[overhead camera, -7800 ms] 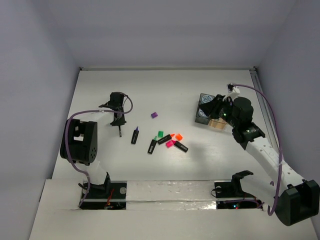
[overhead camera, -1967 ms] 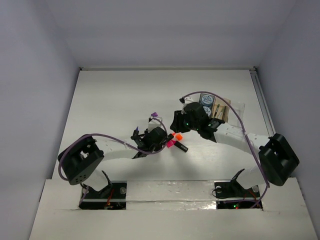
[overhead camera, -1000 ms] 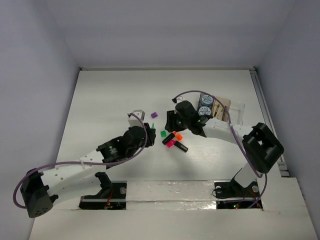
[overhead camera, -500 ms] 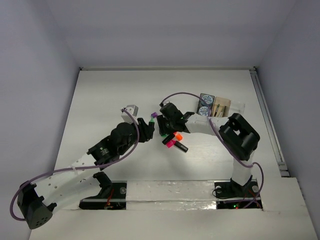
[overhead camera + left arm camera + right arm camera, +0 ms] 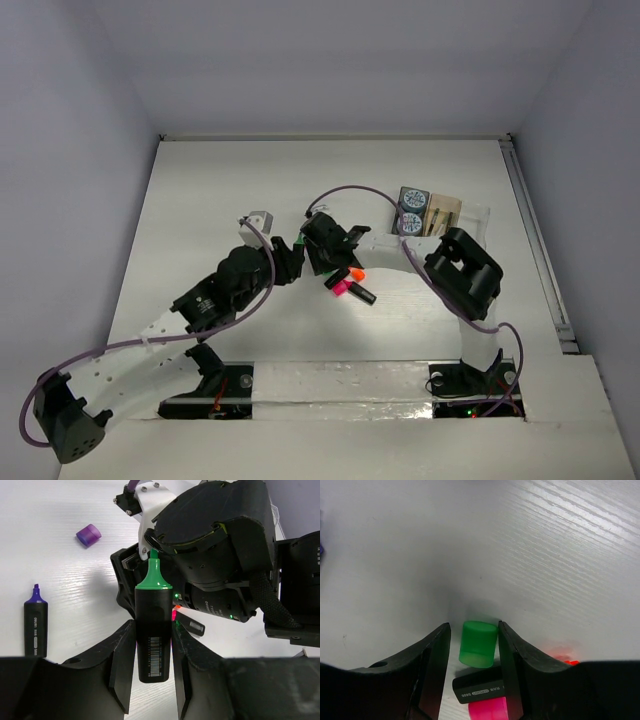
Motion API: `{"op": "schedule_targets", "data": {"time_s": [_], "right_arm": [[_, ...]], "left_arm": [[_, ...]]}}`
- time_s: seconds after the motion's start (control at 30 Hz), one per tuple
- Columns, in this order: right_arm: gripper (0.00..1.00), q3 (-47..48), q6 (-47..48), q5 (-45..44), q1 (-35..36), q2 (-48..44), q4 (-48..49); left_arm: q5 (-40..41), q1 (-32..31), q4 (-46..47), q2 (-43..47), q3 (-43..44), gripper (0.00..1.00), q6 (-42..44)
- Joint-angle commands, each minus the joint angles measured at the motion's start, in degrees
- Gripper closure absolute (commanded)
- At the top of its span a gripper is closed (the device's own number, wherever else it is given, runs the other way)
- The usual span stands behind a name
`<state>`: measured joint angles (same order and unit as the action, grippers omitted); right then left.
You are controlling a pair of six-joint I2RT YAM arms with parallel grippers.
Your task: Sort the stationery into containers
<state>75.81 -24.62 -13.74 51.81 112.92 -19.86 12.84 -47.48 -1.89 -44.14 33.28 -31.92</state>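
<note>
Plainly, the short black-bodied highlighter with a bare green chisel tip (image 5: pixel 153 625) fills the left wrist view. It has a green collar under the tip and a printed barcode label on its barrel, and the tip points away from the wrist. The left gripper (image 5: pixel 152 647) is clamped on the barrel, one finger pressed against each side, and holds it above the white table (image 5: pixel 60 580). The tip comes close to the black housing of the right arm (image 5: pixel 215 540), which sits just ahead of it.

The small loose green cap (image 5: pixel 478 643) is a stubby sleeve standing on end on the table. The right gripper (image 5: pixel 475 632) straddles it with its jaws partway apart. One finger looks to touch the cap's side, while a thin strip of table shows between the cap and the other finger, so it is not pinched. Just beside the cap lies the black end of another highlighter (image 5: pixel 477 689), with a pink cap (image 5: pixel 490 709) against it.

A black highlighter with an uncovered purple tip (image 5: pixel 36 625) lies flat to one side of the held marker, and a loose purple cap (image 5: pixel 88 535) sits apart from it.

From above, both grippers sit close together near the table's middle. They are well apart from the clear plastic box with a tan insert (image 5: pixel 470 213), which has round blue-and-white patterned pieces (image 5: pixel 411 197) just beside it.
</note>
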Motion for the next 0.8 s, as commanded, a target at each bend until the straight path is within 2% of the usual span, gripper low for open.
{"op": "schedule_targets", "data": {"time_s": [0.0, 0.13, 0.23, 0.33, 0.4, 0.57, 0.7, 0.73, 0.77], "right_arm": [[0.51, 1.9, -0.8, -2.7, 0.7, 0.6, -3.1], [0.54, 2.1, -1.1, -4.0, 1.2, 1.0, -4.0], [0.61, 2.0, -1.4, -4.8, 1.2, 1.2, -4.1], [0.72, 1.7, -1.7, -5.3, 1.2, 0.5, -3.3], [0.76, 1.4, -1.6, -4.7, 1.2, -0.7, -0.3], [0.77, 1.2, -0.2, -1.4, -0.2, -8.0, 8.1], [0.77, -3.7, -1.0, 5.0, -4.4, -18.7, 17.9], [0.77, -5.2, -1.7, 9.1, -5.7, -21.0, 19.8], [0.77, -6.9, -2.9, 11.8, -8.6, -23.3, 25.9]], "left_arm": [[2.3, 0.4, 0.4, 2.0, -0.5, 1.00, 0.8], [3.5, 0.4, -0.4, 4.0, -0.8, 1.00, 0.3], [3.8, 0.4, -0.7, 5.2, -1.3, 1.00, -0.4], [4.0, 0.4, -0.7, 5.9, -2.1, 1.00, -1.1], [3.4, 0.4, 0.0, 5.9, -2.5, 1.00, -1.5], [0.5, 0.4, 3.4, 5.9, -2.6, 1.00, -1.5], [-3.2, 0.4, 6.7, 7.7, -3.2, 1.00, -1.9], [-4.1, 0.4, 7.6, 8.1, -3.9, 1.00, -2.3], [-5.1, 0.4, 9.7, 8.5, -4.4, 1.00, -3.0]]}}
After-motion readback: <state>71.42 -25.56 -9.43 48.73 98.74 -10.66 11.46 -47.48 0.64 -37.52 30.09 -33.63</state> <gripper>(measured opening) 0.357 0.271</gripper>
